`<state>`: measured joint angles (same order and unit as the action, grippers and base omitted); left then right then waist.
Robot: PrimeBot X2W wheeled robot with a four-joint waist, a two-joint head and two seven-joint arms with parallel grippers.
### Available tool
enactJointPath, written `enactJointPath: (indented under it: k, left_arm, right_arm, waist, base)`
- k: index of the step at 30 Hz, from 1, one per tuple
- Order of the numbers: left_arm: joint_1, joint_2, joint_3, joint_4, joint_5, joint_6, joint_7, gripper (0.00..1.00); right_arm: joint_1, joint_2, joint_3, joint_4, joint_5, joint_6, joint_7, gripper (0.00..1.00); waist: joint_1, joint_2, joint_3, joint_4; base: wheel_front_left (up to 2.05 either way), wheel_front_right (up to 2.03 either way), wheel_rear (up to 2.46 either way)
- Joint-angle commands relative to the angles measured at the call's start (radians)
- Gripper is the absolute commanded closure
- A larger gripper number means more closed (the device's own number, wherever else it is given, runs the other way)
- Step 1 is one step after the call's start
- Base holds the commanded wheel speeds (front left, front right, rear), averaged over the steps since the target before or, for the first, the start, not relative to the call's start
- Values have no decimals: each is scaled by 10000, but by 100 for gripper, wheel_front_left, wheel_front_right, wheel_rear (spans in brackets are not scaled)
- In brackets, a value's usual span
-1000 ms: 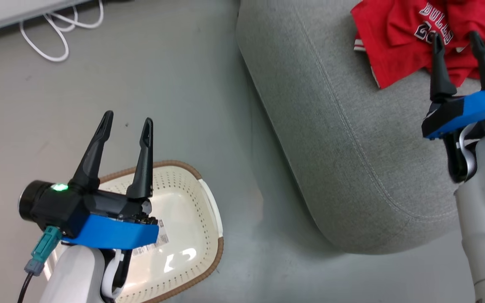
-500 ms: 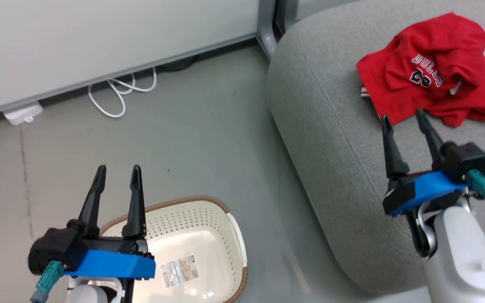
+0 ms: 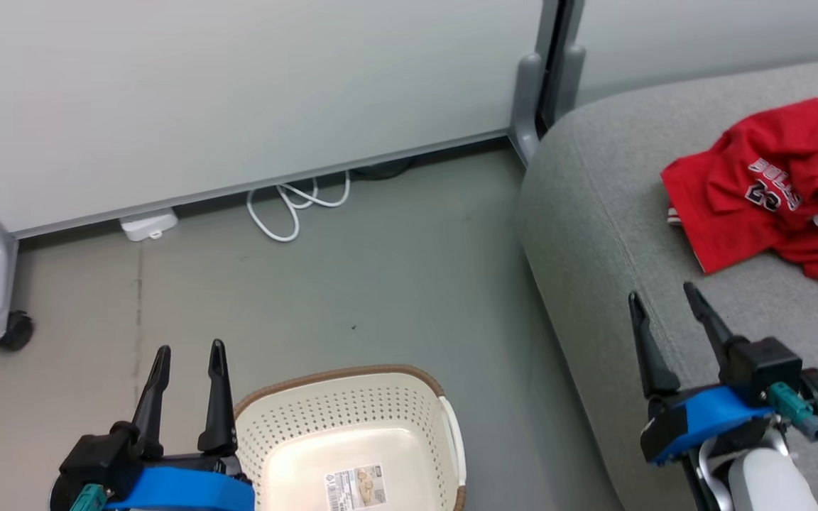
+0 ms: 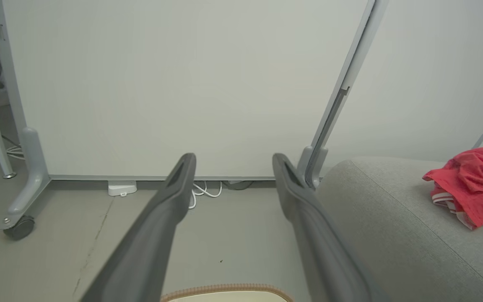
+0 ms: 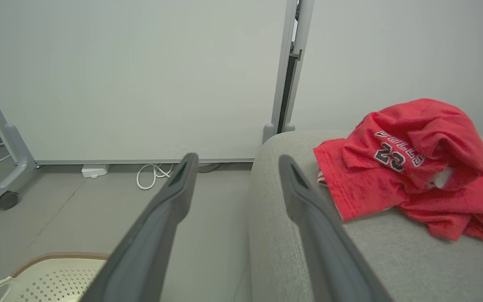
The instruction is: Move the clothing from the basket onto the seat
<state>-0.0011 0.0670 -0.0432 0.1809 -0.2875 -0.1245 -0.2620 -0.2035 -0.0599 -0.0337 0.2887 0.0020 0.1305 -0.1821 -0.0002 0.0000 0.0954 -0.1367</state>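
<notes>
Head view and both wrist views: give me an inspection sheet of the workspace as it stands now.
Surface: grey floor; grey fabric seat with a stitched seam.
Job's things: red clothing lies in a heap on the seat; basket stands on the floor, with no clothing in the part in view and a label on its bottom.
Clutter: nothing seen.
Grippers: left gripper open, empty, left of the basket; right gripper open, empty, over the seat's near part, apart from the clothing.
Cables: white cable looped on the floor by the panel, near a white box.
Surroundings: pale partition panel; a castor on its foot.
</notes>
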Motion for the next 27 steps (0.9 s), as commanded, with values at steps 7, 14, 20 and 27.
enactJointPath:
  k: [7,14,20,27]
  left_arm:
    - [414,-75,338,399,43,-84,-44,0]
    - [559,-132,531,783,17,-83,-42,0]
    - [579,-140,641,977,63,-85,-43,0]
    - [502,-151,630,1077,118,-57,-43,0]
  right_arm:
    - [1181,91,214,-688,146,5,343,0]
    - [1705,100,217,-1056,374,5,530,0]
    - [1826,102,356,-1175,573,5,598,0]
    - [1864,103,413,-1197,667,5,589,0]
  waist:
    - [2,0,-692,778]
    - [2,0,-902,1084]
    - [2,0,-921,1132]
    - [2,0,-892,1122]
  base:
    - [0,0,0]
    - [0,0,0]
    - [0,0,0]
    - [0,0,0]
